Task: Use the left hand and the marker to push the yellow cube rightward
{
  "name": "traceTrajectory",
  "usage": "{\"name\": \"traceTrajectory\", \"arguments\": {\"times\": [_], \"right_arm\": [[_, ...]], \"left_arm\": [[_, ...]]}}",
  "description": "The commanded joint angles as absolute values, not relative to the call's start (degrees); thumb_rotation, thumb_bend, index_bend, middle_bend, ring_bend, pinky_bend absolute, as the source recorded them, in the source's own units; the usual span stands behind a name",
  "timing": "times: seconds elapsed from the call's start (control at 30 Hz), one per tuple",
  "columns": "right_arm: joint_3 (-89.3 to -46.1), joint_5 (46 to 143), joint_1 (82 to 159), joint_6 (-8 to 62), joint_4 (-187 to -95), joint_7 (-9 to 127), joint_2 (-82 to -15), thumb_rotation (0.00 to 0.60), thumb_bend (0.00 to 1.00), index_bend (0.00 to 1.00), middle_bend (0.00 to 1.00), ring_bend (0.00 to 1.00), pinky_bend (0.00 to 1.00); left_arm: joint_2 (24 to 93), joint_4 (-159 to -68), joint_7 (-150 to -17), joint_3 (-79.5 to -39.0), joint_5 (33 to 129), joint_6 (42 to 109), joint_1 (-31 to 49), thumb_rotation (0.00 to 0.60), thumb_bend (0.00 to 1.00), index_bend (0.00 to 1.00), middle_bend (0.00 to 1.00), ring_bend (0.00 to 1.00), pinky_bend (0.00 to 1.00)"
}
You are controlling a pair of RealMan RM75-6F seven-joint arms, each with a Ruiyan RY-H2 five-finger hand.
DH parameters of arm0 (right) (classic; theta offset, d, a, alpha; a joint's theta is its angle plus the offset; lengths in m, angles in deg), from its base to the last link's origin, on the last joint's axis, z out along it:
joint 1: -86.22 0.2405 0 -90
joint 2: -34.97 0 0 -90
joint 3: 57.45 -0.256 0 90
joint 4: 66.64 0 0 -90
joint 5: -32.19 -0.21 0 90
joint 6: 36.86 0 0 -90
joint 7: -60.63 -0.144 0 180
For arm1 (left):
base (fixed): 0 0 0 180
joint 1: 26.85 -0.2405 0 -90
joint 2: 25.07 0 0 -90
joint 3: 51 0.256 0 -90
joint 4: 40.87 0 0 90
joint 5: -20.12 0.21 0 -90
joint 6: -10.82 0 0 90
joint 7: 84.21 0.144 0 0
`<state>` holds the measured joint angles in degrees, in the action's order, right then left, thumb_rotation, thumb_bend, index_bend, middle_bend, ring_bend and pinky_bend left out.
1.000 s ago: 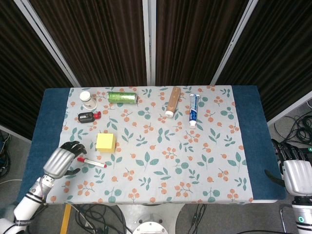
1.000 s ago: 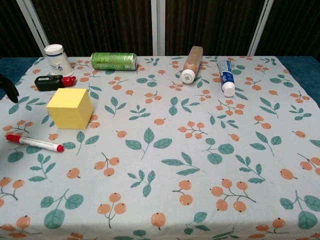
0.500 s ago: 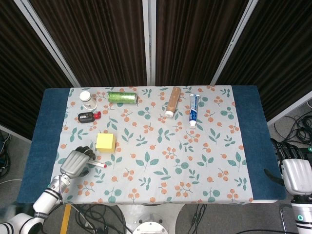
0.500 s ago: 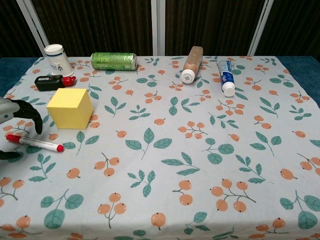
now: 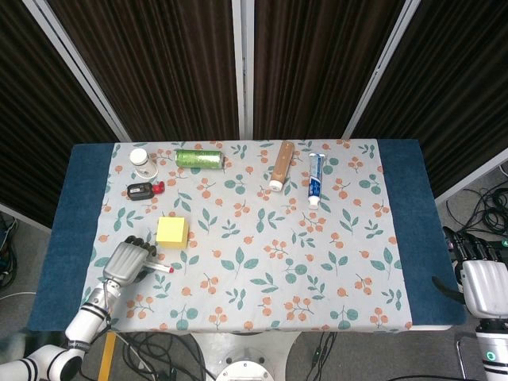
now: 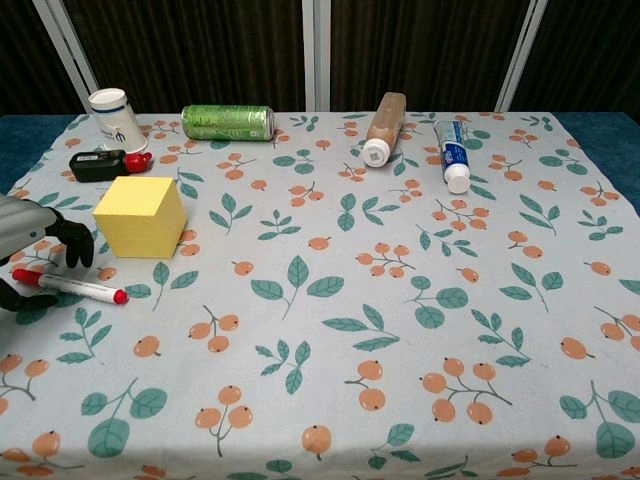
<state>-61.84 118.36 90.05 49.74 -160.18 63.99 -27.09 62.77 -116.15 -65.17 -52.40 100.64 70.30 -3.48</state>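
Red-capped marker (image 6: 68,286) lies flat just under the curled, parted fingers (image 6: 72,243) of the left hand (image 5: 127,261), not yet grasped, with the yellow cube (image 6: 141,215) just beyond.

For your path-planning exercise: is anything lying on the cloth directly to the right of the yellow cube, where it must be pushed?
Nothing visible does. Right of the yellow cube lies only bare floral tablecloth. The can, bottle and toothpaste tube lie farther back.
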Motion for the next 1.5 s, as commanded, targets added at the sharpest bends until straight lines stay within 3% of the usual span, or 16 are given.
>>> {"name": "traceTrajectory", "arguments": {"times": [0.03, 0.63, 1.13, 1.5], "right_arm": [[-61.85, 118.43, 89.99, 49.89, -160.14, 63.89, -27.08, 0.600, 0.06, 0.09, 0.20, 0.13, 0.17], [-61.80, 118.17, 89.68, 49.93, -159.23, 62.67, -27.29, 0.600, 0.06, 0.09, 0.20, 0.13, 0.17], [-61.79, 117.49, 89.62, 49.31, -158.99, 62.46, -27.36, 0.600, 0.06, 0.09, 0.20, 0.13, 0.17], [-61.84, 117.46, 89.69, 49.16, -159.27, 62.75, -27.35, 0.600, 0.06, 0.09, 0.20, 0.13, 0.17]], "left_arm": [[63.20, -115.84, -63.46, -52.40, 100.59, 71.38, -3.55, 0.600, 0.31, 0.49, 0.55, 0.35, 0.27], [64.51, -116.40, -51.10, -51.85, 97.98, 70.48, -1.88, 0.600, 0.34, 0.52, 0.56, 0.35, 0.27], [64.62, -117.36, -52.59, -51.17, 96.48, 70.31, -1.86, 0.600, 0.38, 0.54, 0.59, 0.37, 0.27], [65.20, -112.88, -60.94, -50.20, 100.56, 72.53, -2.06, 0.600, 0.41, 0.64, 0.70, 0.46, 0.29]]}}
